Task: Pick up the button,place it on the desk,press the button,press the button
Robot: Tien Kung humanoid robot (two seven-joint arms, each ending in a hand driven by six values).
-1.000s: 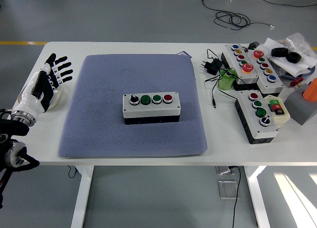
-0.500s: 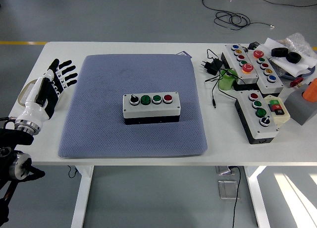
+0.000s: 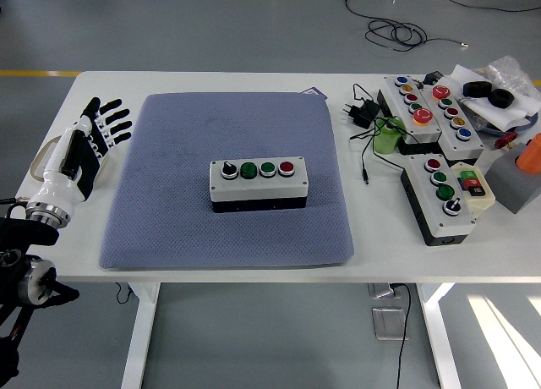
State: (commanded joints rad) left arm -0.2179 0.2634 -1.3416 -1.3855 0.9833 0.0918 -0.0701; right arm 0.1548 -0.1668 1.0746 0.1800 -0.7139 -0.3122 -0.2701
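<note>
We are seeing the left hand (image 3: 89,139) hovering over the table's left edge, fingers spread and straight, holding nothing. It is sitting just beside the left border of the grey mat (image 3: 169,228), with a pale curved object partly showing beneath it that we cannot identify. The right hand is not showing anywhere in the head view.

Moving right across the mat, the button box (image 3: 259,185) is resting near the mat's middle, well apart from the hand. It is lying flat and square to us, a light lid over a dark base, carrying a black selector knob (image 3: 229,168), two green buttons (image 3: 258,168) and a red button (image 3: 286,167) in one row.

We are judging the box to be rigid plastic, fairly light but blocky, with smooth sides that may be slipping under hard fingertips. The mat is looking soft, so pressing down on it may be tilting the box. The best hold, we are thinking, is across the long near and far sides, thumb opposing fingers, keeping clear of the caps on top. Grasping from above by the knob would risk turning it.

Farther right, on the bare white table (image 3: 211,84), other control boxes (image 3: 438,199), a power adapter (image 3: 363,112) and a green roll (image 3: 388,137) are crowding the far-right corner.
</note>
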